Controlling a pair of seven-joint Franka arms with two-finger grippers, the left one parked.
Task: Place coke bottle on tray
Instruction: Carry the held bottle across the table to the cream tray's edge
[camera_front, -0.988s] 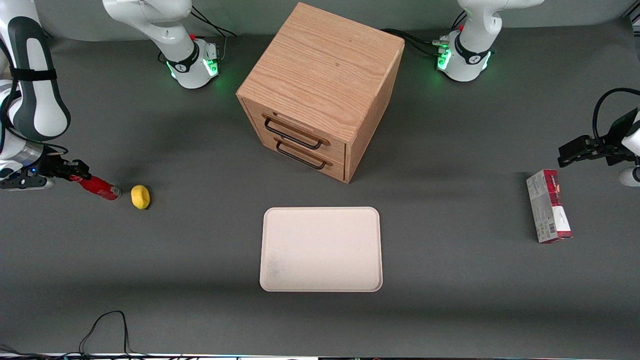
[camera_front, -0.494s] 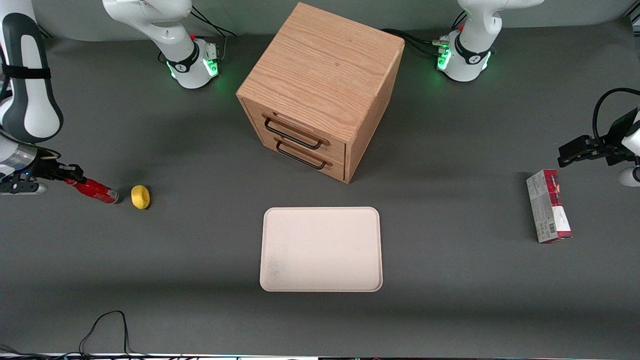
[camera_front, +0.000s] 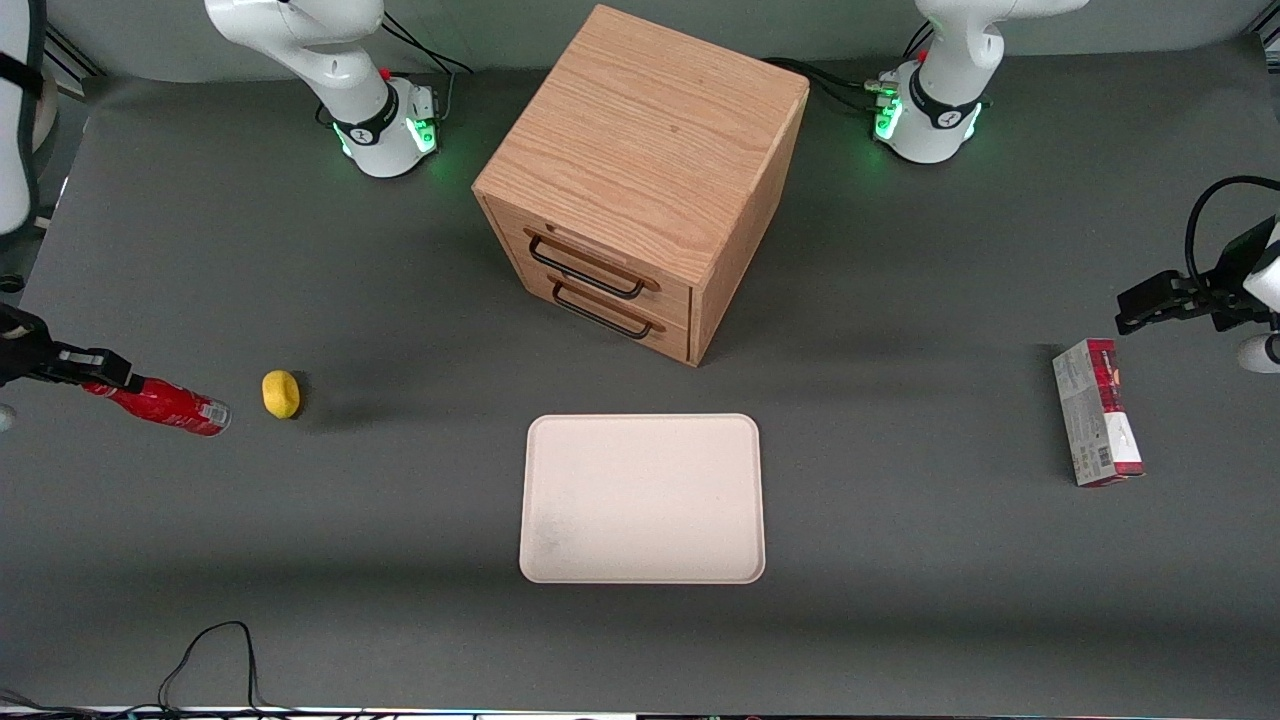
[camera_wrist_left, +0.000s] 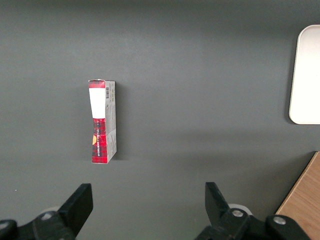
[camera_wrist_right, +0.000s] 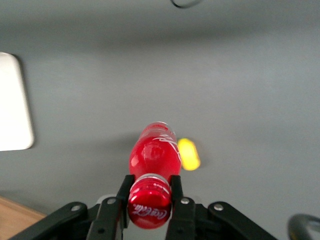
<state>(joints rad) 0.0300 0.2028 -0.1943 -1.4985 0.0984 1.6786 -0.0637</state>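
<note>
The bottle hangs tilted above the table's working-arm edge, neck clamped in the gripper; a lemon sits just beside its base; bare table separates lemon from tray, which lies in front of the cabinet.

Grey table, tray, cabinet, carton (flat), lemon
</note>
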